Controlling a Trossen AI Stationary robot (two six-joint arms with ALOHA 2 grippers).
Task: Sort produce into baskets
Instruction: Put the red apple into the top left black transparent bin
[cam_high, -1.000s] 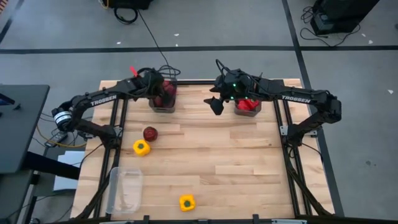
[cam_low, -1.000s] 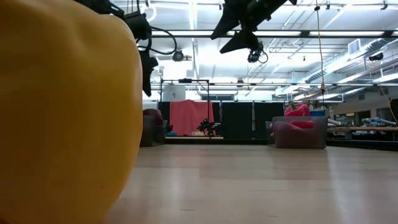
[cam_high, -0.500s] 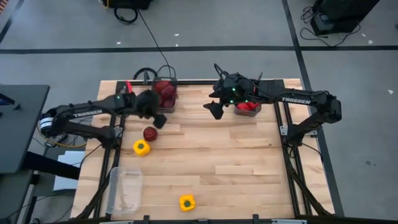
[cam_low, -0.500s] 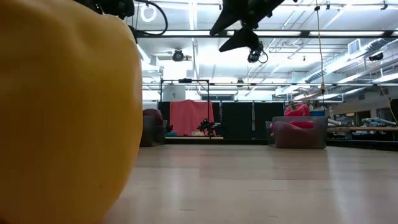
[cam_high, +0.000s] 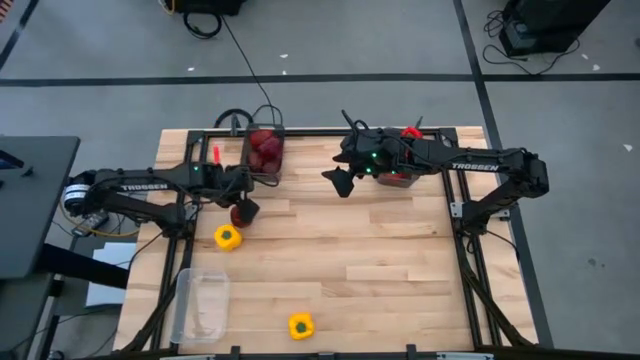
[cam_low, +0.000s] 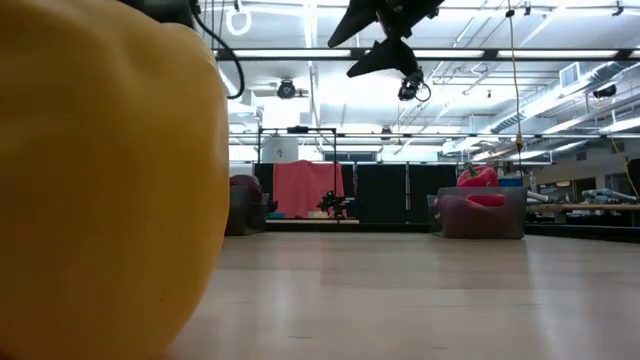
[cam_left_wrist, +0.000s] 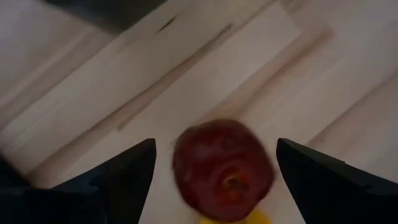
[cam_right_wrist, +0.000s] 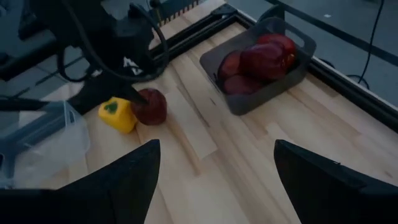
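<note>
A loose dark maroon fruit lies on the table at the left, with a yellow pepper just nearer. My left gripper is open above the fruit; in the left wrist view the fingers stand either side of the fruit without touching it. My right gripper is open and empty, high over the table's far middle, left of the grey bin of red peppers. Another grey bin at the far left holds maroon fruits. A clear tub sits near left.
A second yellow pepper lies near the front edge and fills the left of the low view. The right wrist view shows the maroon bin, loose fruit and tub. Bare wood spans the middle and right.
My left gripper has come away from above the maroon-fruit bin, toward the table's near edge and down, to stand over the loose maroon fruit. My right gripper has shifted a little toward the table's near edge, away from the red-pepper bin.
</note>
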